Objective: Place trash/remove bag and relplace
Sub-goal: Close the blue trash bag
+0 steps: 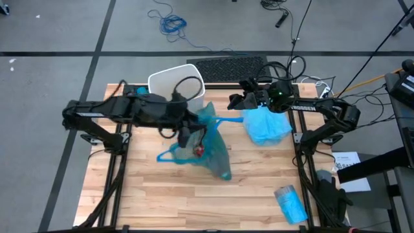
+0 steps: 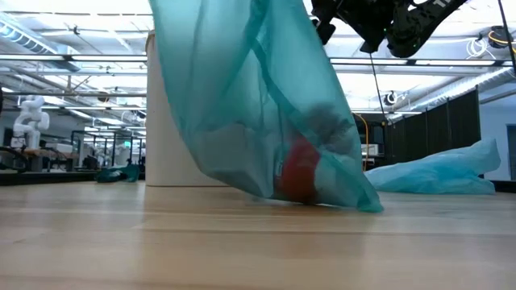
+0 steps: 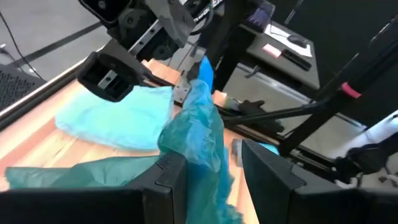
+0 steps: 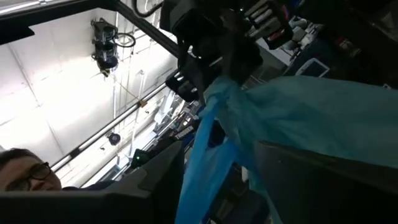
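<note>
A teal bag (image 1: 213, 145) hangs from my left gripper (image 3: 214, 180), which is raised over the table's middle and shut on the bag's gathered neck. Inside the bag, trash shows as a red thing (image 2: 297, 176) at the bottom. A blue strip (image 1: 231, 120) runs from the bag's top to my right gripper (image 4: 214, 177), which is raised toward the far right. Its fingers stand apart on either side of the strip. The white bin (image 1: 176, 81) stands behind the bag on the table's far side. My left gripper has the bag's bunched neck (image 3: 202, 155) between its two fingers, several layers gathered together. The bag hangs slanting below the fingers, and its bottom corner (image 2: 322, 197) rests on the table. My right gripper has the blue strip (image 4: 202, 155) lying along the inner side of one finger (image 4: 163, 171). Whether that finger touches the strip, I cannot tell.
A heap of pale blue bags (image 1: 265, 126) lies at the table's right, under my right arm. Another blue bundle (image 1: 291, 204) sits at the near right corner. A dark mat (image 1: 226, 68) lies beyond the far edge. The near left of the table top (image 1: 149, 194) is bare wood.
</note>
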`<action>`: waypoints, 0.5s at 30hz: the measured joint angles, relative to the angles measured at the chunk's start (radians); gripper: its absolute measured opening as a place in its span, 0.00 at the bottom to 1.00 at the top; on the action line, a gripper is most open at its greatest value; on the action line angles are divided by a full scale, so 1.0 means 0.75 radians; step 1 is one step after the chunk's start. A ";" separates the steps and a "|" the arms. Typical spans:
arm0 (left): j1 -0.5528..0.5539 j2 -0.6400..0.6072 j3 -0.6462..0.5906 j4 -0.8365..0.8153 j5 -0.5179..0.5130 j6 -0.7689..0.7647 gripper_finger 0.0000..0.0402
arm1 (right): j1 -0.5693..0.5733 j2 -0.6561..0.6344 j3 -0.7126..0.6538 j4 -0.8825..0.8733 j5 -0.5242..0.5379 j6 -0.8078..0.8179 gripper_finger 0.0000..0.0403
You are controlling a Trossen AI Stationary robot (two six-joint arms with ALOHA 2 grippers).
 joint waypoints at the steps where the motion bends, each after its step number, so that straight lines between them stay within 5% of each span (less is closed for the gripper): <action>1: -0.013 -0.020 0.000 -0.024 -0.010 -0.018 0.34 | 0.000 0.000 0.000 0.000 0.000 0.000 0.46; 7: -0.086 -0.079 0.000 -0.132 -0.188 -0.085 0.34 | 0.000 0.000 0.000 0.001 0.017 -0.002 0.46; 15: -0.150 -0.073 0.000 -0.266 -0.222 -0.190 0.34 | 0.000 0.000 0.000 0.011 0.026 0.002 0.46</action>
